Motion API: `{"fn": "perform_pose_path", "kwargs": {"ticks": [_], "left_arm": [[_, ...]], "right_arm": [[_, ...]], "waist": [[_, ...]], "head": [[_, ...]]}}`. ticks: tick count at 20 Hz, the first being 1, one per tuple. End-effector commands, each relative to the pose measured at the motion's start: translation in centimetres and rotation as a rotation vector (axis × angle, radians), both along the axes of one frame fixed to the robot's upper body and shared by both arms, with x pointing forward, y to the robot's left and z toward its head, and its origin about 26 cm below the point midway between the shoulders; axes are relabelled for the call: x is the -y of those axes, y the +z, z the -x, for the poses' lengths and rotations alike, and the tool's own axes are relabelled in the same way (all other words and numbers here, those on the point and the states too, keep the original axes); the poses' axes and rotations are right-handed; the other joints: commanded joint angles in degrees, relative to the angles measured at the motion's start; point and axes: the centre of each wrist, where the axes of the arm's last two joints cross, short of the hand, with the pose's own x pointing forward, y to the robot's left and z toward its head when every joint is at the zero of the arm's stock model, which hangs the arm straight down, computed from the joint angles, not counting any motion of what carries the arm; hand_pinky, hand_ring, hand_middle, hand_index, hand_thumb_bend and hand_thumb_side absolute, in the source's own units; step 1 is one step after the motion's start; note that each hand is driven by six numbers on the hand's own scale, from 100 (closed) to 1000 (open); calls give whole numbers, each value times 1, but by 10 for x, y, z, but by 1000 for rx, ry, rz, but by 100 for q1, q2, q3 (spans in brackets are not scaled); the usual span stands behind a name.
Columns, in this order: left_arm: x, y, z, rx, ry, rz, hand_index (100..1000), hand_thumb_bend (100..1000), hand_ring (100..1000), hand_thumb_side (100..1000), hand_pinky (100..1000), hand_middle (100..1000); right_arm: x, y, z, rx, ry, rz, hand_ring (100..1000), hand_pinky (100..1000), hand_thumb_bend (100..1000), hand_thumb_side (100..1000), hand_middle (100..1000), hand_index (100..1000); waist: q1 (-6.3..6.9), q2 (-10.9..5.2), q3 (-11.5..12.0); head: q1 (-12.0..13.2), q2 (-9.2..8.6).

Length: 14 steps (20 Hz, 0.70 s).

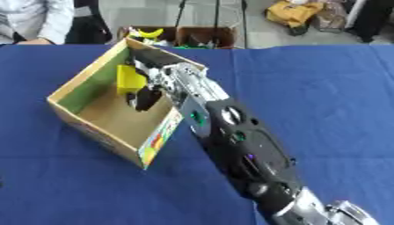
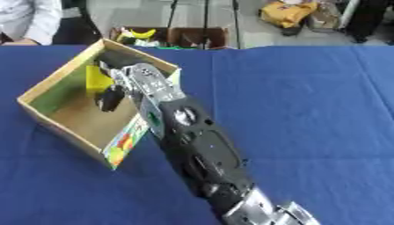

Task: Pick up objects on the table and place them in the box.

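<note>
Our right hand (image 1: 150, 85) is reaching over the wall of the cardboard box (image 1: 73, 115), which sits on the blue tabletop (image 1: 323, 88). The arm comes in from the lower right and crosses the right-hand wall of the box. A yellow thing (image 1: 129, 79) is inside the box, up by the far wall, right beside our fingers. We cannot tell if the fingers are curled round it or just next to it, because the hand hides that part. Our left hand is not in the pictures.

We think the yellow thing is light and stiff, like a small plastic toy, so it should not bend or break. Its smooth sides might be a bit slippery. The best place to hold it looks like its two flat sides, with the thumb on one and the fingers on the other.

We see no other things left on the blue cloth near the box
</note>
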Motion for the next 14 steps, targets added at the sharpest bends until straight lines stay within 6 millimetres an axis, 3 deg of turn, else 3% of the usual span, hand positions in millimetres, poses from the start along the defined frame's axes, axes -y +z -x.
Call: {"fn": "perform_pose_path", "kwargs": {"ticks": [1, 9, 11, 13, 14], "left_arm": [[-1, 8, 1, 27, -8, -20, 855, 100, 428, 982, 373, 526], [0, 8, 1, 27, -9, -19, 855, 100, 428, 982, 374, 527], [0, 8, 1, 27, -10, -19, 854, 100, 428, 982, 374, 527], [0, 8, 1, 28, -9, -19, 854, 100, 428, 982, 374, 527], [0, 8, 1, 28, -9, -19, 855, 100, 428, 982, 374, 527]], "right_arm": [[-5, 0, -1, 22, -10, 20, 624, 651, 100, 182, 513, 661], [-7, -26, -6, -29, -19, 59, 717, 717, 100, 170, 673, 785], [-8, -28, -6, -31, -9, 71, 734, 734, 106, 247, 706, 791], [-8, -28, -6, -28, 3, 86, 762, 754, 383, 363, 752, 815], [-8, -27, -6, -23, 8, 92, 780, 764, 457, 392, 775, 826]], "waist": [[19, -96, 24], [42, -82, 69], [45, -85, 70], [49, -88, 70], [50, -90, 69]], "head": [[-15, -75], [-29, -130], [-27, -136], [-25, -146], [-25, -149]]}}
